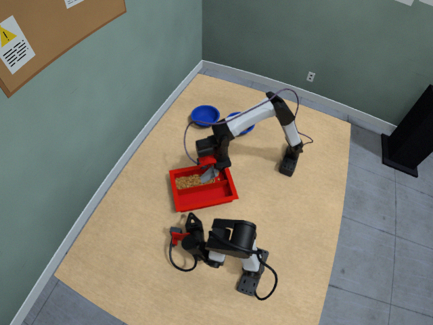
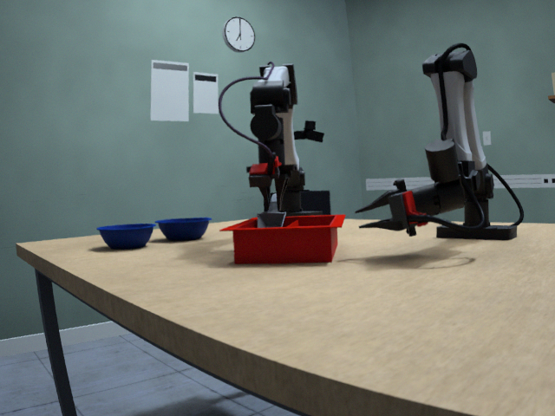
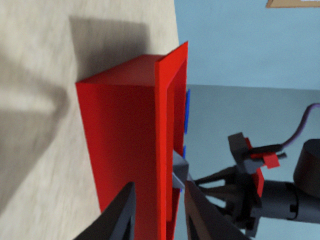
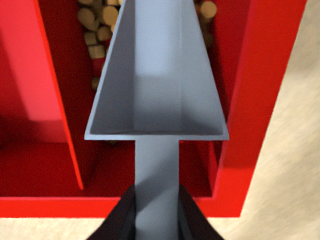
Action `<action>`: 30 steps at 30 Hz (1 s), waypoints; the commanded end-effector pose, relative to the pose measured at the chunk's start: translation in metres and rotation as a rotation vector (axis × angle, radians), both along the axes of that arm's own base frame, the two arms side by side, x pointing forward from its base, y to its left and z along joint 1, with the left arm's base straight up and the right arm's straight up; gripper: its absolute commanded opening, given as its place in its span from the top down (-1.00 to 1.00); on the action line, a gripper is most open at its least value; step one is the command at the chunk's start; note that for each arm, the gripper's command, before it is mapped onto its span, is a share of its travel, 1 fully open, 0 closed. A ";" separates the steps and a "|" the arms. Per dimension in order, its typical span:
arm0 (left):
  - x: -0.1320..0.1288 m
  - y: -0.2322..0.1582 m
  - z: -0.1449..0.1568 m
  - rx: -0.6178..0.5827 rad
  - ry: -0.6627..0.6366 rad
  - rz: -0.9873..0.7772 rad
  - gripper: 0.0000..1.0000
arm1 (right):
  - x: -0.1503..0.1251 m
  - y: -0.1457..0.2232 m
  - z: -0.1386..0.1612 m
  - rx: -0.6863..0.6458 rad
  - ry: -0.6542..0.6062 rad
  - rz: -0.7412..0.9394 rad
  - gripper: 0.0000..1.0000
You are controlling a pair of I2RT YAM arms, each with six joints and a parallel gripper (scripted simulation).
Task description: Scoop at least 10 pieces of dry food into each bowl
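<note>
The red box (image 1: pixel 206 205) (image 2: pixel 282 247) (image 3: pixel 125 135) (image 4: pixel 60 206) lies flat, with food (image 1: pixel 187 181) (image 4: pixel 104 17) in one compartment. My right gripper (image 1: pixel 214 166) (image 2: pixel 273 208) (image 4: pixel 157 193) is shut on the handle of the grey scoop (image 1: pixel 208 175) (image 2: pixel 271 219) (image 3: pixel 180 169) (image 4: pixel 157 100). The scoop's pan is in the food compartment; its visible rear part holds no pieces. One blue bowl (image 1: pixel 204 115) (image 2: pixel 126 237) stands upright and looks empty. The other bowl (image 1: pixel 249 128) (image 2: pixel 184 229) is partly hidden by the right arm; no food shows inside. My left gripper (image 1: pixel 191 214) (image 2: pixel 358 219) (image 3: pixel 159 190) is slightly open and empty beside the box.
The box's second compartment (image 1: pixel 204 197) shows no food. The right arm (image 1: pixel 249 118) reaches over the table between box and bowls. The left arm (image 1: pixel 232 237) is folded with its elbow high and its gripper low on the box's other side. A wall runs along the table's edge near the bowls.
</note>
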State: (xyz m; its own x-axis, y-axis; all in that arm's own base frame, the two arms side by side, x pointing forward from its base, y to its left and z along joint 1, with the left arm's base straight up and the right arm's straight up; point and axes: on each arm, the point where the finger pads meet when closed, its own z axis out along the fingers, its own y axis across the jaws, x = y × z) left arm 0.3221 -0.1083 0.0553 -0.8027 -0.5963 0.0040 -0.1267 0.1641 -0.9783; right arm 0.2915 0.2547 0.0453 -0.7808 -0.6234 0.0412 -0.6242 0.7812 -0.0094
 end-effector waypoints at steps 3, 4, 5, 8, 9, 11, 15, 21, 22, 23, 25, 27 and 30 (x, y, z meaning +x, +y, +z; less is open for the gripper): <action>0.012 -0.005 0.006 0.004 -0.042 0.007 0.47 | 0.015 0.009 0.026 0.064 -0.074 -0.004 1.00; 0.013 -0.007 0.006 0.004 -0.043 0.007 0.47 | 0.015 0.009 0.026 0.064 -0.074 -0.004 1.00; 0.014 -0.008 0.006 0.004 -0.042 0.006 0.47 | 0.015 0.009 0.026 0.064 -0.074 -0.004 1.00; 0.016 -0.011 0.005 0.004 -0.043 0.005 0.47 | 0.015 0.009 0.026 0.064 -0.074 -0.004 1.00; 0.017 -0.012 0.005 0.004 -0.042 0.005 0.47 | 0.015 0.009 0.026 0.064 -0.074 -0.004 1.00; 0.018 -0.013 0.006 0.004 -0.048 0.005 0.47 | 0.015 0.009 0.026 0.064 -0.074 -0.004 1.00; 0.020 -0.016 0.004 0.003 -0.041 0.006 0.47 | 0.015 0.009 0.026 0.064 -0.074 -0.004 1.00; 0.024 -0.022 0.002 0.003 -0.041 0.005 0.47 | 0.015 0.009 0.026 0.064 -0.074 -0.004 1.00; 0.024 -0.023 0.002 0.003 -0.041 0.004 0.47 | 0.015 0.009 0.026 0.064 -0.074 -0.004 1.00; 0.025 -0.024 0.002 0.002 -0.041 0.004 0.47 | 0.015 0.009 0.026 0.064 -0.074 -0.004 1.00; 0.027 -0.027 0.002 0.002 -0.044 0.004 0.47 | 0.015 0.009 0.026 0.064 -0.074 -0.004 1.00; 0.028 -0.029 0.001 0.002 -0.040 0.004 0.47 | 0.015 0.009 0.026 0.064 -0.074 -0.004 1.00; 0.030 -0.028 0.010 0.001 -0.068 0.006 0.47 | 0.015 0.009 0.026 0.064 -0.074 -0.004 1.00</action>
State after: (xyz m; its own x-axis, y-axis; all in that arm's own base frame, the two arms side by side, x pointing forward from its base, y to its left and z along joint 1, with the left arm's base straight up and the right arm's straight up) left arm 0.3404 -0.1369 0.0478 -0.8080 -0.5891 0.0035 -0.1267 0.1679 -0.9776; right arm 0.2915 0.2547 0.0453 -0.7808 -0.6234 0.0412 -0.6242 0.7812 -0.0094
